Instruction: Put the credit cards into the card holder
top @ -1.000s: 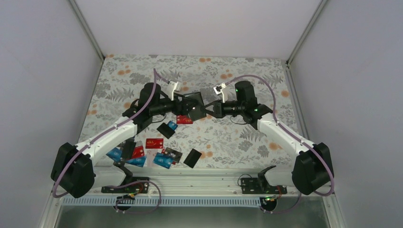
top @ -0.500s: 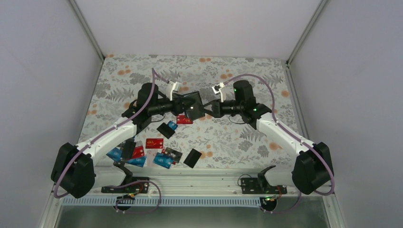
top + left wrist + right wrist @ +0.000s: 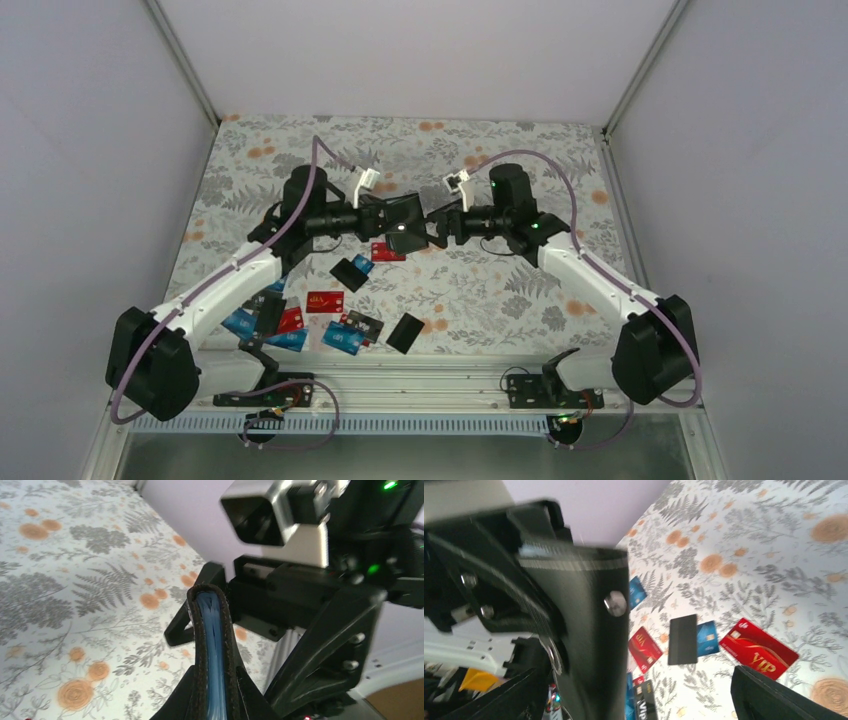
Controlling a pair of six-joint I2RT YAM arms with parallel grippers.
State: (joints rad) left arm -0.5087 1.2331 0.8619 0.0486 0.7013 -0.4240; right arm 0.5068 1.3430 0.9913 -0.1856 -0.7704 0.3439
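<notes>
The left gripper is holding the holder up off the table, above the middle of it, its fingers pinched tight on the lower part of the folded body. It is presenting the holder edge-on toward the other arm, so the left wrist view is looking straight along the narrow edge, where blue lining is showing between the two black covers, which are barely parted. That pose is likely meant to let the second arm pry it open. The right gripper is facing it head-on with its fingers spread wide and nothing in them. In both wrist views one finger is sitting on each side of the holder, one of them close against a cover, though I cannot tell whether it is touching. A round stud is showing on the cover turned toward the right wrist camera.

The cards are lying flat on the table in a loose scatter of red, blue and black near the left arm's base. One red one is lying just below the raised holder, and a black card is lying apart toward the middle of the near edge. By my reading the loading is not yet begun — opening is coming first.

The table is wearing a grey leaf print with orange blooms. Plain pale walls are closing it in on three sides, and a metal rail is running along the near edge by the arm bases.
</notes>
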